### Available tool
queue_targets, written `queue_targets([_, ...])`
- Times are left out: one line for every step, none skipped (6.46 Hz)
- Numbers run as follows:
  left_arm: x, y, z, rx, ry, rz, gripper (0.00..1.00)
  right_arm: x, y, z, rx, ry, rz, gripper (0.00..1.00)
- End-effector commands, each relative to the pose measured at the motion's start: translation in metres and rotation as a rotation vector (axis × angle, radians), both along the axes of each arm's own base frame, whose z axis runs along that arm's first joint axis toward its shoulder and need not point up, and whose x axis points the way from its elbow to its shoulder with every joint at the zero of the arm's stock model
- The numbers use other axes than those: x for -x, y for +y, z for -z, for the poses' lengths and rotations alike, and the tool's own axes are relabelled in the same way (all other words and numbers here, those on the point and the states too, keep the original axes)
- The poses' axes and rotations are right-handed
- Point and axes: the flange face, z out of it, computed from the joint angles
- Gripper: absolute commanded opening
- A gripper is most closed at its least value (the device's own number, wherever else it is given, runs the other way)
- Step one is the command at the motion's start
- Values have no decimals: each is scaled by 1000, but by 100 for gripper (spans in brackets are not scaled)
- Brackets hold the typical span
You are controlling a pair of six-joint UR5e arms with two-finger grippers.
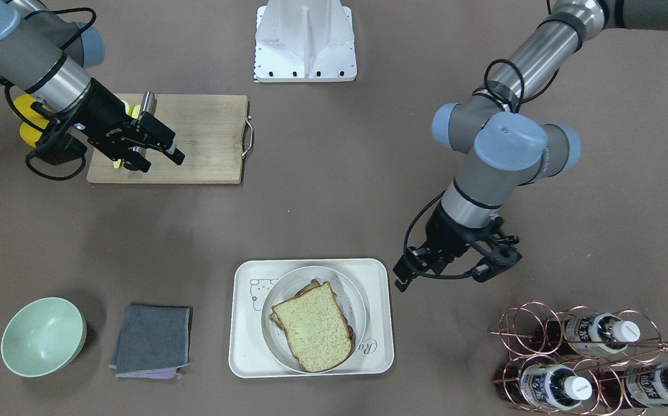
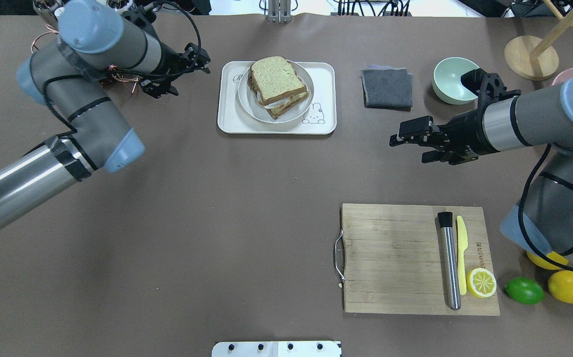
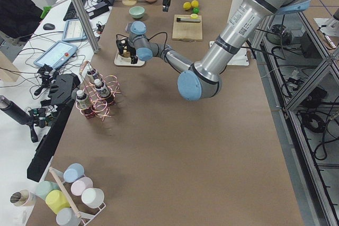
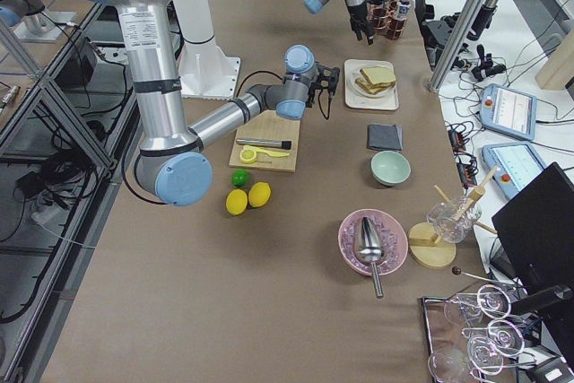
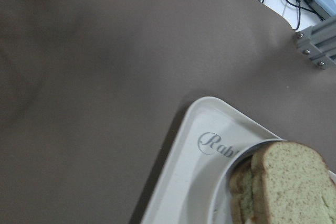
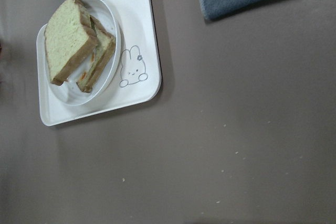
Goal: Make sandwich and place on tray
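Observation:
The sandwich (image 1: 314,332), two speckled tan slices with white egg between them, lies on a round white plate (image 1: 359,292) that stands on the cream tray (image 1: 247,352). It also shows in the overhead view (image 2: 275,78), the left wrist view (image 5: 294,182) and the right wrist view (image 6: 65,40). My left gripper (image 1: 441,278) is open and empty, hovering just beside the tray's short edge (image 2: 223,99). My right gripper (image 2: 409,148) is open and empty, raised above the table near the cutting board.
A wooden cutting board (image 2: 390,258) holds a steel muddler (image 2: 449,263), a yellow knife (image 2: 461,248) and a lemon half (image 2: 482,282). A lime (image 2: 524,290) and lemons (image 2: 570,286) lie beside it. A grey cloth (image 2: 387,88), a green bowl (image 2: 452,79) and a copper bottle rack (image 1: 588,358) stand near the tray.

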Motion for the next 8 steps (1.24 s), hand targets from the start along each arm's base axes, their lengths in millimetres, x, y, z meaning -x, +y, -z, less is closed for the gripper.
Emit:
queue_targets([83, 41, -11, -54, -92, -74, 97, -37, -30, -27, -18, 169, 28, 99])
queue_targets([117, 62, -16, -58, -124, -74, 97, -58, -41, -43, -41, 249, 44, 99])
queue_targets([150, 76, -27, -85, -186, -96, 97, -86, -50, -67, -58, 337, 71, 99])
queue_targets([199, 70, -47, -122, -286, -125, 97, -125, -56, -105, -91, 454, 122, 99])
queue_targets([262, 58, -79, -149, -370, -165, 97, -167, -60, -137, -143, 569, 195, 99])
queue_targets([329, 53, -116, -173, -414, -207, 97, -205, -61, -162, -155, 669, 247, 99])
queue_targets([384, 56, -159, -196, -425, -259, 97, -262, -56, -198, -165, 690, 269, 99])
queue_targets([422, 63, -202, -222, -388, -325, 97, -308, -52, -232, -164, 650, 288, 99])
